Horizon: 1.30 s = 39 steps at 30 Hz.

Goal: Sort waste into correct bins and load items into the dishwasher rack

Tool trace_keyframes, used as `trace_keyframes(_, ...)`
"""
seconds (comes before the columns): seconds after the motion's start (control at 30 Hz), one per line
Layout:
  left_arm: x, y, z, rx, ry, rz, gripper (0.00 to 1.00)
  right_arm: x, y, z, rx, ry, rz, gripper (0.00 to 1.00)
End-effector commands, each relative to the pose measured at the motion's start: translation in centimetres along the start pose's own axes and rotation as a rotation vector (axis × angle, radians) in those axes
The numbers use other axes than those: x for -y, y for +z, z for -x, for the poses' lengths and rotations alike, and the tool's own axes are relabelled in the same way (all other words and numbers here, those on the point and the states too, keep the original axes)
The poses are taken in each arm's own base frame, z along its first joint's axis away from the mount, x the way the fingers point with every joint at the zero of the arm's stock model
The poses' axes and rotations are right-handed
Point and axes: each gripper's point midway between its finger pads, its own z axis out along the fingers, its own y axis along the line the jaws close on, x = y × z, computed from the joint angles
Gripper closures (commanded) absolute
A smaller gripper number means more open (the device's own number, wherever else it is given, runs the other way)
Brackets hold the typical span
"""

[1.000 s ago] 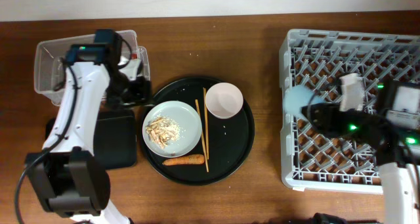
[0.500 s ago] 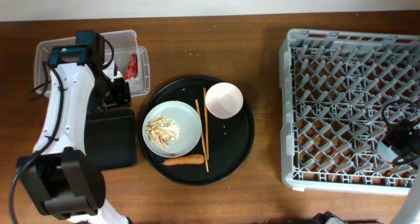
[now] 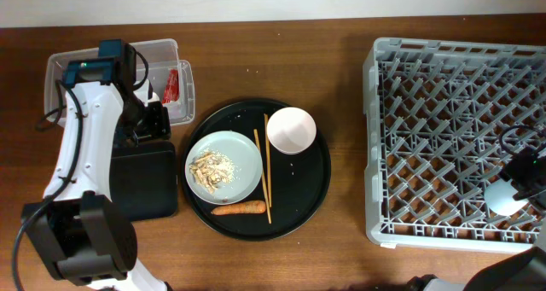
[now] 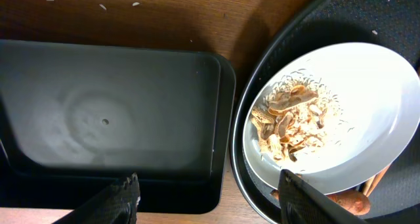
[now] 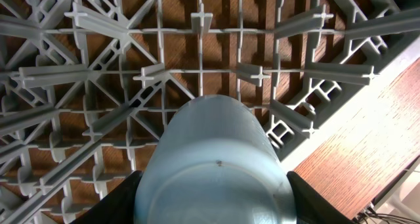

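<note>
My left gripper (image 3: 152, 122) is open and empty, over the edge of the shallow black tray (image 3: 145, 184), beside the clear tub (image 3: 64, 73). The red wrapper (image 3: 172, 86) lies in the tub. In the left wrist view the gripper (image 4: 210, 199) hovers between the black tray (image 4: 111, 112) and the grey plate (image 4: 367, 99) with food scraps (image 4: 292, 119). The plate (image 3: 243, 150), scraps (image 3: 211, 166), chopsticks (image 3: 266, 167), white bowl (image 3: 291, 130) and carrot (image 3: 240, 209) stay put. My right gripper (image 5: 213, 201) is shut on the blue cup (image 5: 216, 152) over the rack (image 3: 444, 112), near its right front corner. No tissue shows.
The plate, bowl, chopsticks and carrot lie on a large round black tray (image 3: 311, 184) in the middle of the wooden table. The rack's upright pegs (image 5: 203, 20) stand close under the cup. The table's right edge lies just beyond the rack.
My right gripper has carried the blue cup from the rack's left side to its right front corner. My left gripper has drawn back from the tub, leaving the red wrapper in it.
</note>
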Motion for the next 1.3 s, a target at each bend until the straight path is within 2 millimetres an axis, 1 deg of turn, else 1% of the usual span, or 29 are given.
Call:
trace_keyframes(0.0, -0.1, -1.1, 0.1, 0.033, -0.014, 0.002, 0.33, -0.8, -0.3, 0.7, 0.001, 0.020, 0.051, 0.48)
trace_keyframes(0.2, -0.1, -1.1, 0.1, 0.034, -0.014, 0.002, 0.33, -0.8, -0.2, 0.8, 0.006, 0.020, 0.051, 0.47)
trace_keyframes(0.27, -0.1, -1.1, 0.1, 0.033, -0.014, 0.002, 0.33, -0.8, -0.2, 0.8, 0.004, 0.020, 0.051, 0.41)
trace_keyframes(0.3, -0.1, -1.1, 0.1, 0.033, -0.014, 0.002, 0.33, -0.8, -0.2, 0.8, 0.003, 0.020, 0.051, 0.35)
trace_keyframes(0.33, -0.1, -1.1, 0.1, 0.033, -0.014, 0.002, 0.33, -0.8, -0.2, 0.7, -0.001, 0.019, 0.050, 0.24)
trace_keyframes(0.4, -0.1, -1.1, 0.1, 0.033, -0.014, 0.002, 0.33, -0.8, -0.2, 0.6, -0.004, 0.019, 0.050, 0.18)
trace_keyframes(0.53, -0.1, -1.1, 0.0, 0.030, -0.014, 0.003, 0.33, -1.0, -0.2, 0.5, -0.009, 0.019, 0.063, 0.18)
trace_keyframes(0.57, -0.1, -1.1, 0.0, 0.029, -0.014, 0.003, 0.32, -1.4, -0.3, 0.5, -0.012, 0.019, 0.088, 0.18)
trace_keyframes(0.6, -0.1, -1.1, 0.0, 0.029, -0.014, 0.002, 0.29, -2.3, -0.4, 0.3, -0.020, 0.018, 0.137, 0.18)
trace_keyframes(0.63, -0.1, -1.1, 0.0, 0.028, -0.014, 0.003, 0.24, -3.5, -0.6, 0.2, -0.029, 0.014, 0.207, 0.18)
trace_keyframes(0.67, -0.1, -1.1, -0.1, 0.024, -0.014, 0.003, 0.21, -5.9, -1.3, -0.2, -0.044, -0.032, 0.353, 0.22)
trace_keyframes(0.7, -0.1, -1.1, -0.2, 0.022, -0.014, 0.004, 0.19, -7.9, -2.1, -0.5, -0.048, -0.088, 0.461, 0.25)
trace_keyframes(0.73, -0.1, -1.1, -0.2, 0.022, -0.014, 0.004, 0.17, -9.0, -2.7, -0.8, -0.046, -0.128, 0.505, 0.28)
trace_keyframes(0.77, -0.1, -1.1, -0.2, 0.022, -0.014, 0.003, 0.16, -11.0, -3.8, -1.4, -0.034, -0.210, 0.551, 0.29)
trace_keyframes(0.8, -0.1, -1.1, -0.2, 0.022, -0.014, 0.003, 0.16, -12.0, -4.4, -1.7, -0.025, -0.249, 0.561, 0.29)
trace_keyframes(0.83, -0.1, -1.1, -0.2, 0.022, -0.014, 0.003, 0.16, -13.5, -5.3, -2.2, -0.012, -0.301, 0.577, 0.29)
trace_keyframes(0.9, -0.1, -1.1, -0.2, 0.022, -0.014, 0.003, 0.14, -17.9, -7.9, -3.7, 0.022, -0.461, 0.629, 0.29)
trace_keyframes(0.97, -0.1, -1.1, -0.2, 0.022, -0.014, 0.003, 0.13, -22.1, -10.1, -5.6, 0.065, -0.609, 0.681, 0.28)
trace_keyframes(1.0, -0.1, -1.1, -0.2, 0.021, -0.014, -0.001, 0.13, -25.1, -11.3, -7.3, 0.113, -0.722, 0.711, 0.28)
trace_keyframes(1.03, 0.1, -1.1, -0.2, 0.020, -0.013, -0.010, 0.13, -27.1, -11.9, -8.6, 0.151, -0.799, 0.711, 0.28)
trace_keyframes(1.07, 0.3, -1.1, -0.2, 0.019, -0.013, -0.021, 0.13, -28.7, -12.2, -9.8, 0.183, -0.861, 0.701, 0.28)
trace_keyframes(1.1, 0.4, -1.1, -0.2, 0.019, -0.013, -0.026, 0.13, -29.8, -12.3, -10.7, 0.208, -0.906, 0.689, 0.25)
trace_keyframes(1.13, 0.4, -1.1, -0.2, 0.019, -0.013, -0.026, 0.13, -31.7, -12.3, -12.5, 0.239, -0.977, 0.668, 0.24)
trace_keyframes(1.17, 0.4, -1.1, -0.2, 0.019, -0.014, -0.026, 0.13, -33.1, -12.0, -13.7, 0.252, -1.012, 0.653, 0.25)
trace_keyframes(1.27, 0.4, -1.1, -0.2, 0.018, -0.013, -0.028, 0.13, -36.0, -10.6, -16.6, 0.232, -1.069, 0.662, 0.25)
